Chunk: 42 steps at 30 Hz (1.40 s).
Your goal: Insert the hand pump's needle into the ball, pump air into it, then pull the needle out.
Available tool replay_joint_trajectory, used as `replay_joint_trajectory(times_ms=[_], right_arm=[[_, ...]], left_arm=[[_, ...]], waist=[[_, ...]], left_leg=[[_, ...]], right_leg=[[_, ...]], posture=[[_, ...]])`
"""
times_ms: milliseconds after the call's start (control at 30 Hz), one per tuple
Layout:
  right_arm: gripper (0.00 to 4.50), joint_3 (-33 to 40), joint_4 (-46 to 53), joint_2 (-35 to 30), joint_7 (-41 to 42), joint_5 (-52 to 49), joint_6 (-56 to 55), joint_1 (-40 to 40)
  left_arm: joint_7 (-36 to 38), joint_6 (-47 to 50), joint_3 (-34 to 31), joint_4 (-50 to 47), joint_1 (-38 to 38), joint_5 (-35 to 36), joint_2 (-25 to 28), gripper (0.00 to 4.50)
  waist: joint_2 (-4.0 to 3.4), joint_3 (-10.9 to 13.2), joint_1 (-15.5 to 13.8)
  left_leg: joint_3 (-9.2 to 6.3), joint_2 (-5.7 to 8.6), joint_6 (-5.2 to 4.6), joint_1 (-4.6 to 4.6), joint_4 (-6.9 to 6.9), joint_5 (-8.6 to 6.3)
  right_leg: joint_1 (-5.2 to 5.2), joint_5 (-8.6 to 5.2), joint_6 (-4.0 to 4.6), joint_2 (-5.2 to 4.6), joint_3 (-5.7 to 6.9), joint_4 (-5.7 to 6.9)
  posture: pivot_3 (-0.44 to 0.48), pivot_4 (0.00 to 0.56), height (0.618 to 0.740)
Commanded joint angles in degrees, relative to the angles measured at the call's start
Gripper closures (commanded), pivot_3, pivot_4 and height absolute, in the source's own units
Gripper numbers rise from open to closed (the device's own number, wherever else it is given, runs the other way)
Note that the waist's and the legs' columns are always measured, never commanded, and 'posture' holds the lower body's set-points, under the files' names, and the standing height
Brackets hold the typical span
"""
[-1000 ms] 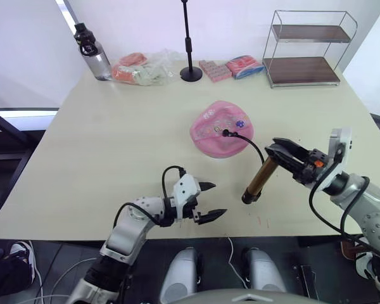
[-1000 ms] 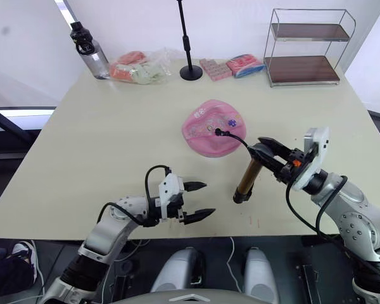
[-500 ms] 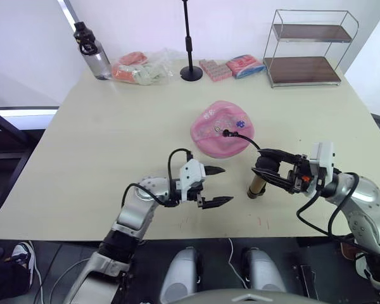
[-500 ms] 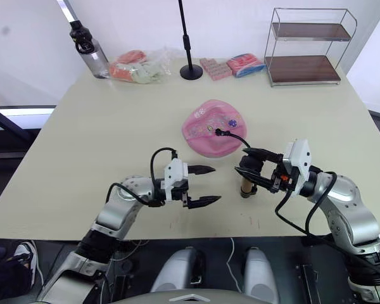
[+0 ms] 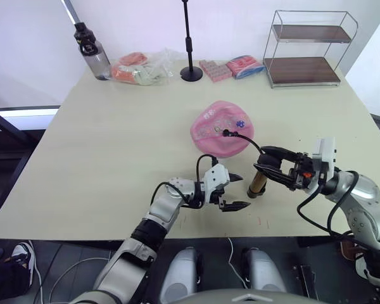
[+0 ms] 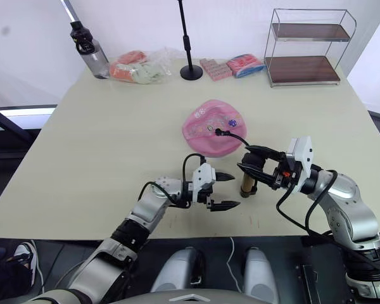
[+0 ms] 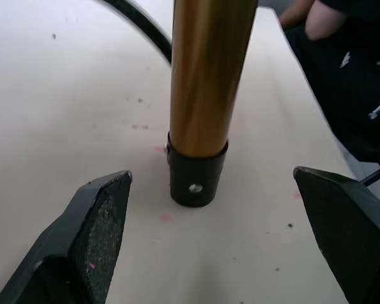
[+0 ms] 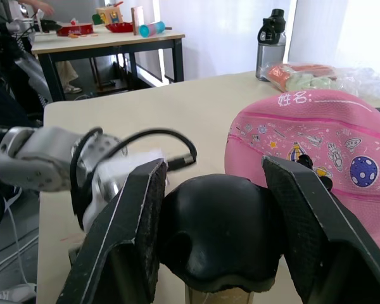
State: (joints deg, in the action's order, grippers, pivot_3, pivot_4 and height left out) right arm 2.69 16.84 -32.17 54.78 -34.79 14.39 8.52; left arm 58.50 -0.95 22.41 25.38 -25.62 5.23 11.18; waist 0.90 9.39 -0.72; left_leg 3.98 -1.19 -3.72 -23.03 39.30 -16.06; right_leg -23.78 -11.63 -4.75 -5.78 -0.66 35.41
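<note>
Hand pump [image 5: 258, 183] stands upright on the table [image 5: 114, 145], base cap down, just in front of the flattened pink ball [image 5: 219, 128]; hose [image 5: 248, 140] runs to the needle [image 5: 226, 133], seated at the valve. Right gripper [image 5: 266, 168] clamps the pump's top handle. Left gripper [image 5: 237, 192] gapes wide beside the base, not touching. Likely next: close left low on the barrel, square, to steady it for pumping. Near table edge is close; bare surface lies to the left, clutter far back.

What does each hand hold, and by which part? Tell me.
Right hand grips the gold-bronze tube pump by its black top cap. Left hand is open, holding nothing.
</note>
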Motion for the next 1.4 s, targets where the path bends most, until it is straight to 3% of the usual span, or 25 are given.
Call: replay_joint_trajectory(times_ms=[33, 433, 567, 733, 1400], right_arm=[[2.59, 1.18, 0.83, -0.32, -0.35, -0.43, 0.67, 0.18], [2.59, 1.64, 1.48, -1.01, -1.07, -0.31, 2.20, 0.33], [2.59, 2.01, 1.61, -1.36, -1.29, -0.51, 2.37, 0.14], [2.59, 2.51, 1.76, -1.85, -1.41, -0.78, 2.47, 0.01], [2.59, 15.73, 12.42, -8.70, -5.89, -17.75, 12.98, 6.07]], left_arm=[[-2.45, -2.88, -0.10, 3.93, -1.85, -2.04, -2.26, 0.13], [-4.52, -6.13, 0.40, 13.84, -6.06, -5.39, -8.51, 0.13], [-5.40, -7.39, 0.07, 18.01, -8.26, -6.75, -10.12, 1.12], [-4.95, -7.69, 0.13, 19.63, -8.21, -7.44, -11.04, 3.40], [-5.01, -11.70, 0.65, 26.09, -8.10, -9.86, -11.38, 3.40]], waist=[[0.00, 0.00, -0.01], [0.02, -0.01, -0.09], [0.03, -0.01, -0.06], [0.04, -0.02, -0.15], [0.01, -0.03, -0.08]], left_leg=[[0.00, 0.00, 0.00, 0.00, 0.00, 0.00], [-0.05, 0.01, 0.00, -0.03, 0.00, 0.00], [-0.06, 0.02, 0.00, -0.03, 0.01, 0.00], [-0.08, 0.02, -0.01, -0.06, 0.00, 0.00], [-0.91, 0.14, 0.01, -0.74, 0.17, 0.01]], right_leg=[[0.00, 0.00, 0.00, 0.00, 0.00, 0.00], [0.00, 0.00, -0.01, -0.01, 0.03, -0.01], [0.00, 0.01, -0.01, -0.01, 0.04, 0.00], [0.00, 0.01, -0.02, -0.01, 0.06, -0.01], [-0.21, 0.13, -0.20, -0.10, 0.86, -0.06]], posture=[[0.000, 0.150, 0.740], [0.000, 0.150, 0.740], [0.000, 0.150, 0.740], [0.000, 0.150, 0.740], [0.000, 0.150, 0.740]])
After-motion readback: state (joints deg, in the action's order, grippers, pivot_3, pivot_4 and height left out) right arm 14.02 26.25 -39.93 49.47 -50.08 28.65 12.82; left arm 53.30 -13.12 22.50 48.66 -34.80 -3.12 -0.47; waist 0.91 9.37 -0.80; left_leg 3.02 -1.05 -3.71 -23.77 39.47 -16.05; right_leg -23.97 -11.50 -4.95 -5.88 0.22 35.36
